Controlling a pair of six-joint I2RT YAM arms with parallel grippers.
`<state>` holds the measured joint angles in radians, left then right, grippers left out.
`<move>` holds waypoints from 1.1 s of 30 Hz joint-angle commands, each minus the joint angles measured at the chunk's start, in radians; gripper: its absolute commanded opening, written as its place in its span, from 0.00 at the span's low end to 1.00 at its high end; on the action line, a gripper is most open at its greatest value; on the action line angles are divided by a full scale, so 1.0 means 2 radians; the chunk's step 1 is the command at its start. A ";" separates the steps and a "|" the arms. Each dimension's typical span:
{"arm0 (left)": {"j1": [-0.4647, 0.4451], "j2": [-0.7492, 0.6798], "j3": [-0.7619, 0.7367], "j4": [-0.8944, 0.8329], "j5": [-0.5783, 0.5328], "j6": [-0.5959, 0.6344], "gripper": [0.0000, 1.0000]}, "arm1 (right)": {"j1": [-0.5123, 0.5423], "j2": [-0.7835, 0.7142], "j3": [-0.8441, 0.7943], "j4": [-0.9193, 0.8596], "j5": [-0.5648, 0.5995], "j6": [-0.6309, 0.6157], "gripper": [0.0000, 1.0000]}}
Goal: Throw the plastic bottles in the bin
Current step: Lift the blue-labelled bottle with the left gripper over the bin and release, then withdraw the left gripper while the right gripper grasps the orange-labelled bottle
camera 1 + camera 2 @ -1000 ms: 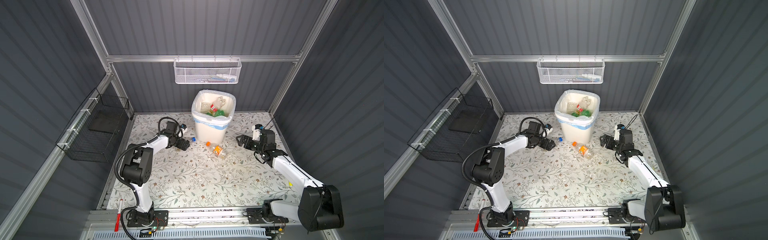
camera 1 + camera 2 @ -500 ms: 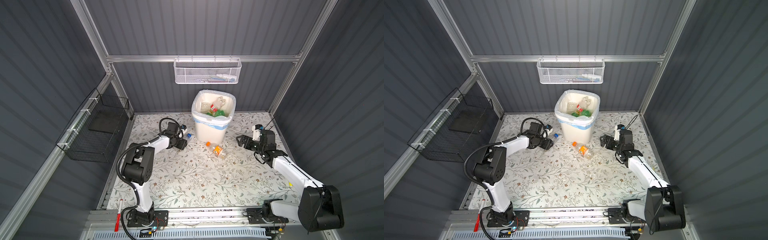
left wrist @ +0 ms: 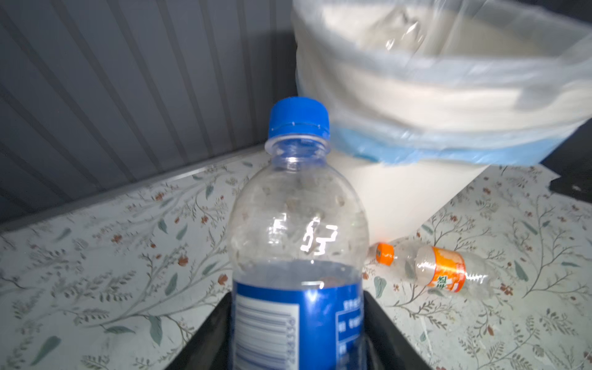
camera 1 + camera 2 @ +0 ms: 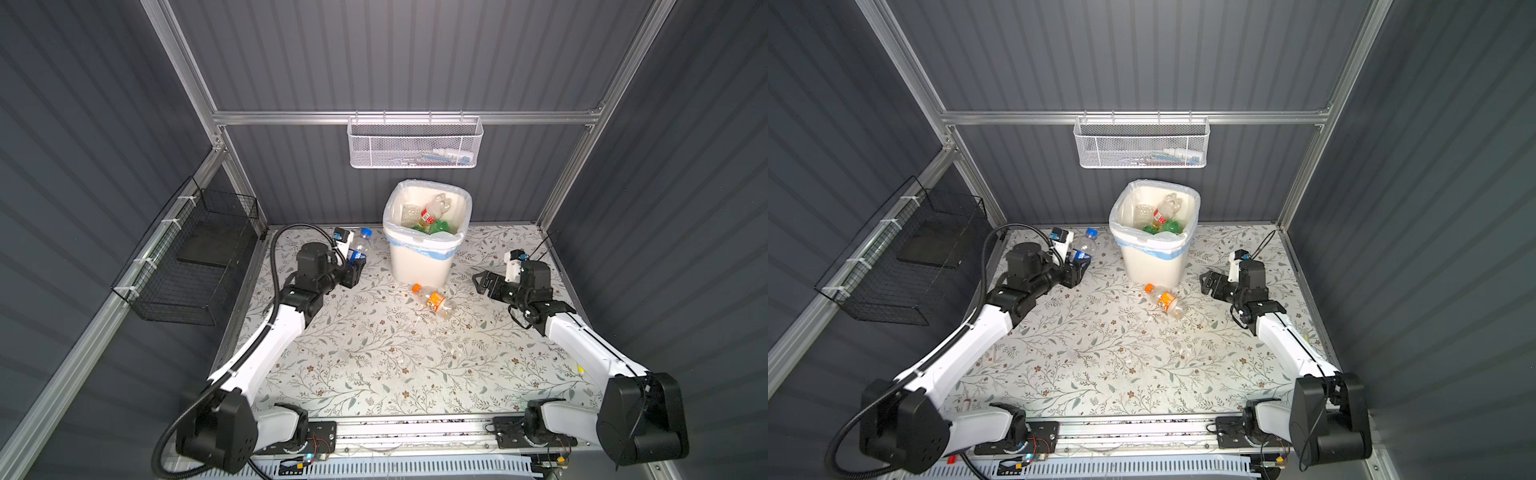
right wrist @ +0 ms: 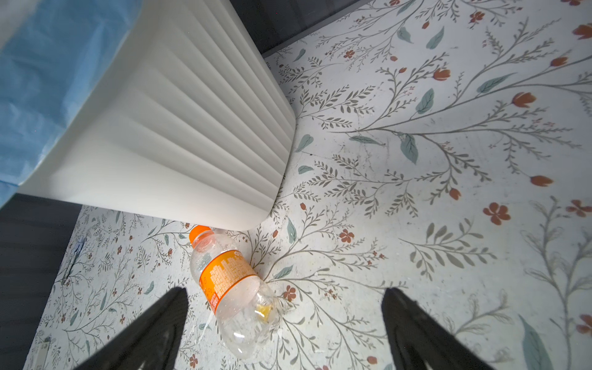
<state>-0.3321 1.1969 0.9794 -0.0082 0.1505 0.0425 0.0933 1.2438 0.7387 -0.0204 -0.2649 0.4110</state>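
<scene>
Overhead, bin (image 4: 419, 266): clear and green bottles (image 4: 430, 214) inside; blue-capped bottle (image 4: 360, 245) at 9 o'clock, orange-capped bottle (image 4: 432, 300) at 6.
Left wrist, left gripper (image 3: 296, 298): clamped on blue-capped bottle; barcode (image 3: 266, 333) shows.
Right wrist, right gripper (image 5: 285, 290): apart; bin's ribs (image 5: 198, 105) show.

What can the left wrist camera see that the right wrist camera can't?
Only the left wrist view shows the blue-capped bottle, gripped between the left jaws, and the bagged rim of the bin. Only the right wrist view shows the right jaws, wide open and empty, and the bin's ribbed side. Both show the bin, the orange-capped bottle lying on its side near it, and the flowery table.
</scene>
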 commanded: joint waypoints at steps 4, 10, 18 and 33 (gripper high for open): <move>0.003 -0.119 0.001 0.131 0.024 -0.005 0.59 | 0.004 -0.013 -0.010 -0.004 0.003 0.003 0.95; 0.003 -0.164 0.005 0.273 0.068 -0.011 0.59 | 0.006 -0.022 -0.015 -0.002 0.010 0.007 0.95; -0.002 0.122 0.326 0.156 0.141 -0.164 0.60 | 0.018 -0.022 -0.003 -0.005 0.015 0.012 0.95; -0.007 0.165 0.430 0.011 0.036 -0.102 1.00 | 0.036 -0.003 0.022 -0.067 -0.015 -0.031 0.96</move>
<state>-0.3614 1.6512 1.8534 -0.0227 0.2890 -0.1997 0.1520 1.1851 0.7399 -0.1062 -0.2428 0.3885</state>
